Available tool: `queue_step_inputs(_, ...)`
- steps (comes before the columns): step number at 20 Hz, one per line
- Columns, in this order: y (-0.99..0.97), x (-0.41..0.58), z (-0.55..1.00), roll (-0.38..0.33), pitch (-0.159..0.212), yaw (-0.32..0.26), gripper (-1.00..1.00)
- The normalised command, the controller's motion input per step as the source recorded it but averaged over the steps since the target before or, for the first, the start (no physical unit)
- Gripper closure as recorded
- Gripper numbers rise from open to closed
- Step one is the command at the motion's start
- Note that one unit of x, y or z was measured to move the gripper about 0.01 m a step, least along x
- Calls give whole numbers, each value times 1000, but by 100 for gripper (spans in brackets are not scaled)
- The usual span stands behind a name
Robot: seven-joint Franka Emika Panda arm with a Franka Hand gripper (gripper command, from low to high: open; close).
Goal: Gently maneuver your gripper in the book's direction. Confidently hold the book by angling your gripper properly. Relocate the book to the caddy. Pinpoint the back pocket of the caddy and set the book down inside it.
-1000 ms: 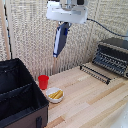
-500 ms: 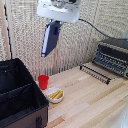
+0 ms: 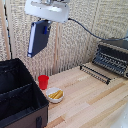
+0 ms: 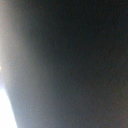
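Behind the scene I see a pale woven wall [image 3: 85, 35], and below it a light wooden table [image 3: 90, 100]. My gripper [image 3: 46, 26] is high above the table, near the top of the exterior view. Its fingers are closed on the upper end of the book [image 3: 38, 38], which hangs down from them, a little tilted, in the air in front of the wall. The book is above the caddy [image 3: 20, 95] and the back pocket of the caddy [image 3: 12, 75], well apart from both. The caddy sits at the exterior view's left. Just beside it on the table stand a red cup [image 3: 43, 82] and a small white bowl [image 3: 54, 95] with yellow food. At the exterior view's right is a dark toaster oven [image 3: 112, 55]. The wrist view shows me only a dark blurred surface.
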Motion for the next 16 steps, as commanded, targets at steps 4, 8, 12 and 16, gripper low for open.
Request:
queue_step_inputs(4, 787, 358, 664, 13, 22, -60, 100)
queue_step_inputs(8, 719, 266, 620, 22, 16, -86, 100)
queue_step_inputs(12, 564, 69, 494, 50, 6, -142, 100)
queue_step_inputs(16, 486, 0, 310, 57, 28, -166, 100)
